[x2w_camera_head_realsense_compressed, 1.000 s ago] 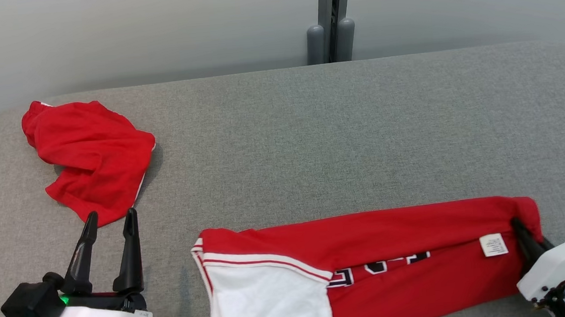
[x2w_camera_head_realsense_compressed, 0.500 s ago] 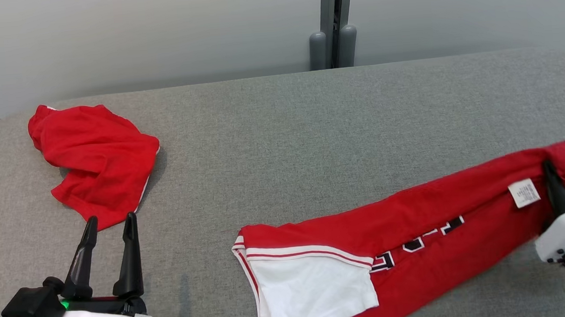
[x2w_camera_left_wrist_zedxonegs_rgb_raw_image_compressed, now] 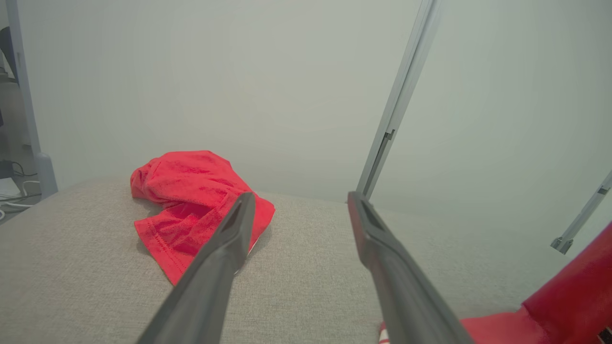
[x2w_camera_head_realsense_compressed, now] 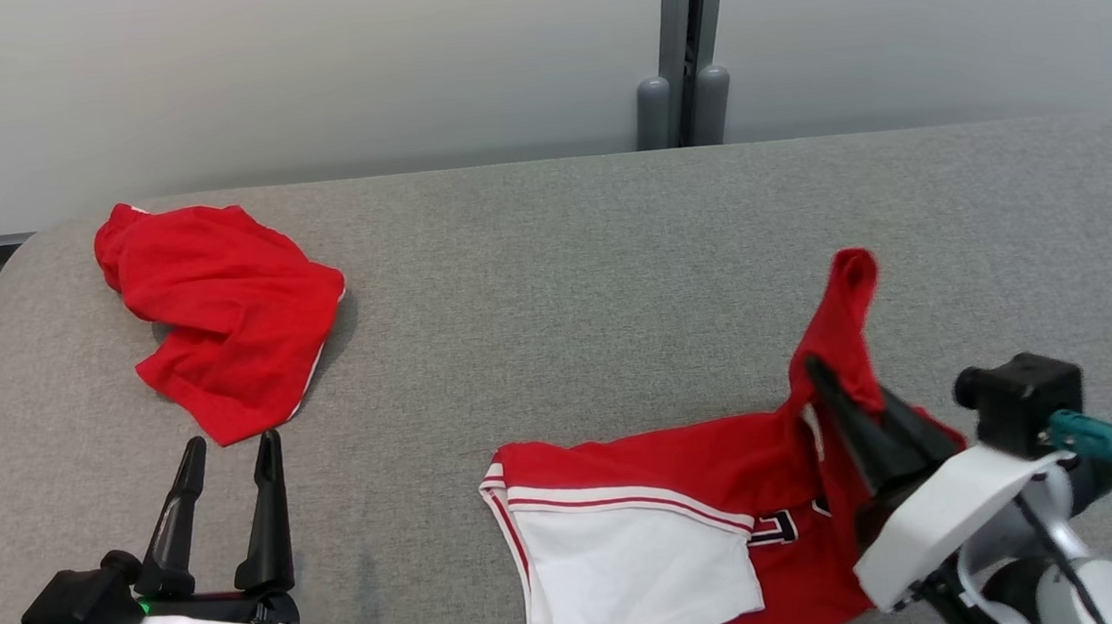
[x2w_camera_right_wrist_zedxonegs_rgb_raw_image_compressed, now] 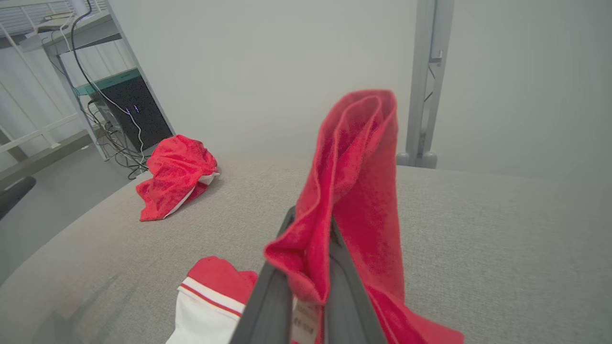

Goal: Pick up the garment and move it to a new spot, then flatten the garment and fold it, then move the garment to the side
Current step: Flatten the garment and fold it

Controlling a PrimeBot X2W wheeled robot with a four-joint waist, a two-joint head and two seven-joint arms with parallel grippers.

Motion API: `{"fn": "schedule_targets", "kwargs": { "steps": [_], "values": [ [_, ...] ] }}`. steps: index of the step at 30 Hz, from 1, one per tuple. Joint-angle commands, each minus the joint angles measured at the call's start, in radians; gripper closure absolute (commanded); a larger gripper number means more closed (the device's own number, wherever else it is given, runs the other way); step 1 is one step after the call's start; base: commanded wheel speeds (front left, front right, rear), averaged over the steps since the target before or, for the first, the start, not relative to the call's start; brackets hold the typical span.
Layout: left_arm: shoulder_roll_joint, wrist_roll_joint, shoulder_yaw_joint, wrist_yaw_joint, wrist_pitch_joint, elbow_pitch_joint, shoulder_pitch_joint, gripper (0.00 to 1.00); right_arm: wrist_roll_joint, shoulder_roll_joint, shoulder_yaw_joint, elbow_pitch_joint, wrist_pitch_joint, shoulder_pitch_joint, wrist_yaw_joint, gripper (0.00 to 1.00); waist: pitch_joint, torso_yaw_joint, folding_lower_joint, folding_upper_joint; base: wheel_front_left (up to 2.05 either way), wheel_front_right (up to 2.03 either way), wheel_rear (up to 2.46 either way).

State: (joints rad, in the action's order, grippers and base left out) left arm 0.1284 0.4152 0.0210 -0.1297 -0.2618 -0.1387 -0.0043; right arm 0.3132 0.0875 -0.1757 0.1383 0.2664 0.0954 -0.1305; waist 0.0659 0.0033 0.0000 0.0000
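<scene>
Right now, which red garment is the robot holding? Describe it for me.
On the grey table, look at the near edge by the right gripper. The garment lies there, one end pinched and lifted. Unlike the crumpled red bundle at far left, it shows a large white panel.

Your left gripper (x2w_camera_head_realsense_compressed: 232,442) sits low, fingers spread wide; your right gripper (x2w_camera_head_realsense_compressed: 840,385) angles up and inward, pinched on the garment (x2w_camera_head_realsense_compressed: 684,460).

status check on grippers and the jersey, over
Right gripper shut on red jersey, one end raised off the grey surface. Left gripper open, empty. Crumpled red garment far left, apart from jersey.
</scene>
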Motion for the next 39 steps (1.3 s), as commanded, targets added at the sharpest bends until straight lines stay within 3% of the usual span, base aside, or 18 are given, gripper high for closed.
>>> {"fn": "schedule_targets", "kwargs": {
  "steps": [1,8,17,28,29,31,32,33,39],
  "values": [
    [0.005,0.004,0.0,-0.001,-0.004,-0.002,-0.003,0.0,0.022,-0.006,-0.025,-0.008,0.009,-0.01,-0.001,1.0,-0.001,0.017,0.0,0.0,0.0,0.0,0.0],
    [0.005,0.012,0.004,-0.001,-0.004,-0.013,-0.01,0.0,0.098,-0.026,-0.144,-0.108,0.011,-0.006,-0.001,1.0,0.003,0.085,0.0,0.0,0.0,0.0,0.0],
    [0.01,0.017,0.011,-0.001,-0.004,-0.024,-0.008,0.0,0.191,-0.034,-0.201,-0.291,-0.051,0.023,-0.001,1.0,-0.009,0.175,0.0,0.0,0.0,0.0,0.0],
    [0.012,0.02,0.025,-0.001,-0.004,-0.045,-0.005,0.0,0.272,-0.034,-0.275,-0.421,-0.088,0.067,-0.001,1.0,-0.027,0.226,0.0,0.0,0.0,0.0,0.0],
    [0.012,0.02,0.025,-0.001,-0.004,-0.046,-0.005,0.0,0.279,-0.034,-0.283,-0.432,-0.094,0.069,-0.001,0.97,-0.028,0.228,0.0,0.0,0.0,0.0,0.0],
    [0.012,0.02,0.025,-0.001,-0.004,-0.047,-0.004,0.0,0.295,-0.034,-0.301,-0.445,-0.105,0.077,-0.001,0.61,-0.029,0.23,0.0,0.0,0.0,0.0,0.0],
    [0.012,0.02,0.024,-0.001,-0.004,-0.047,-0.004,0.0,0.304,-0.034,-0.307,-0.451,-0.107,0.082,-0.001,0.16,-0.029,0.23,0.0,0.0,0.0,0.0,0.0],
    [0.012,0.02,0.022,-0.002,-0.004,-0.048,-0.003,0.0,0.315,-0.034,-0.312,-0.456,-0.116,0.085,-0.001,0.0,-0.029,0.229,0.0,0.0,0.0,0.0,0.0],
    [0.009,0.018,0.014,-0.002,-0.004,-0.048,0.006,0.0,0.417,-0.034,-0.346,-0.418,-0.129,0.106,-0.001,0.0,-0.031,0.21,0.0,0.0,0.0,0.0,0.0]
  ]
}}
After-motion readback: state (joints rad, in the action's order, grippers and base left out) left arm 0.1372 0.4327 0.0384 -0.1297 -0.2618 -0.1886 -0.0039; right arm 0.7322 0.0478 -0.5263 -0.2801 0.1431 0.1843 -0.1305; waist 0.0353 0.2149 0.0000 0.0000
